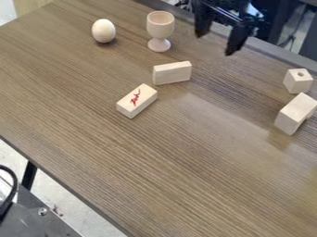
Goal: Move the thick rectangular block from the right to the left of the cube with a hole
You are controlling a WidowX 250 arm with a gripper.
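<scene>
My gripper (214, 44) hangs over the far edge of the table, right of the top centre, open with its two fingertips apart and nothing between them. The small wooden cube with a hole (298, 81) in its top stands near the right edge of the view. Just on the near side of it, at the right edge, lies the thick rectangular block (295, 114), pale wood and set at a slant, with a notch visible low on its side. Both are well to the right of the gripper and nearer the camera.
A thin upright block (172, 73) and a block with a red mark (136, 100) stand around the upper middle. Behind them are a wooden goblet (160, 30) and a ball (103, 31). The brown table (167, 171) ends in a diagonal edge at lower left.
</scene>
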